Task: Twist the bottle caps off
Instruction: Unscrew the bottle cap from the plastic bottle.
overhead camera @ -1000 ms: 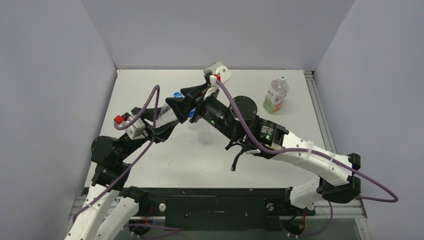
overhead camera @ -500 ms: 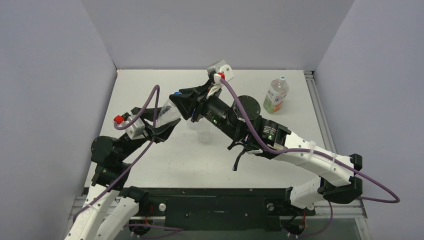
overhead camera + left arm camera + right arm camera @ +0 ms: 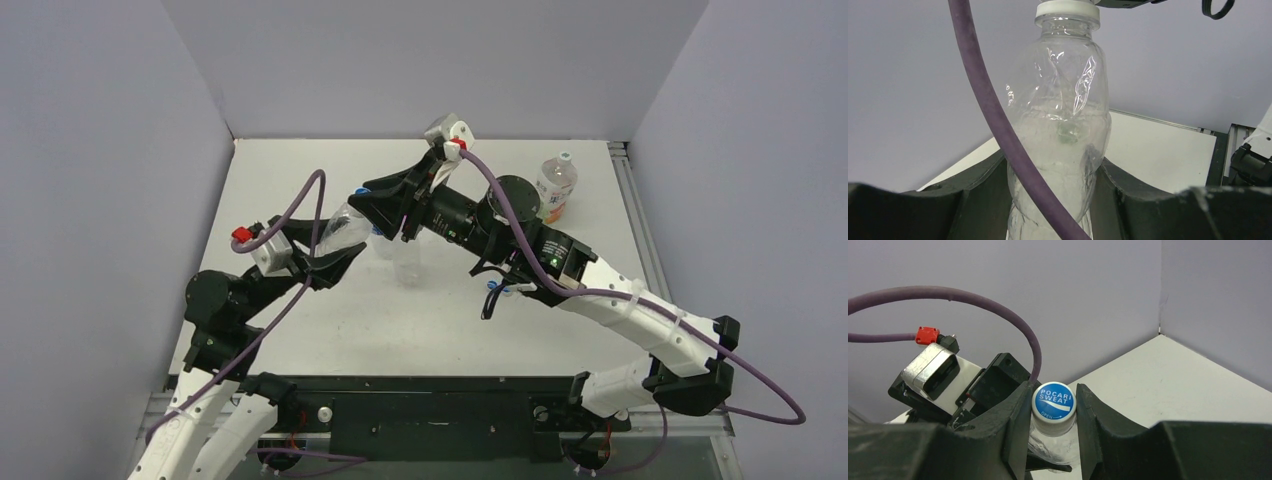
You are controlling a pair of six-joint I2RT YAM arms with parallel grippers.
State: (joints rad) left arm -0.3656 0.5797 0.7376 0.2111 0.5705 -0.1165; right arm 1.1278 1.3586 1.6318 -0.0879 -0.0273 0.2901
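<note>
Two claws meet on one clear plastic bottle point(image 3: 1058, 125), held tilted in the air above the middle of the white bench point(image 3: 290, 170). The left claw point(image 3: 1055, 195) pinches the bottle's lower body, its dark fingers point(image 3: 983, 195) pressed against both sides. The right claw point(image 3: 1054, 405) is closed on the blue cap point(image 3: 1054, 401), one finger tight against each side of it.

White letters on the cap's top read "POCARI SWEAT", with "OPEN" and a curved arrow beneath. The bottle itself carries no label; its wall is creased and dented, and a white ring sits around the neck under the cap.

A second bottle point(image 3: 552, 192), with an orange-and-green label and a white cap point(image 3: 565, 157), stands upright toward the back right of the bench, well apart from the held one. The right arm's elbow hides part of its lower left side, and its printing is too small to read.

A thick purple cable point(image 3: 983, 100) sweeps across the left wrist view and covers the left edge of the held bottle. In the right wrist view the left arm's camera housing point(image 3: 930, 371), silver and white with a red plug point(image 3: 927, 335), sits well to the left of the cap. A faint clear shape point(image 3: 410, 265) stands on the bench below the right claw; I cannot tell for certain what it is.
</note>
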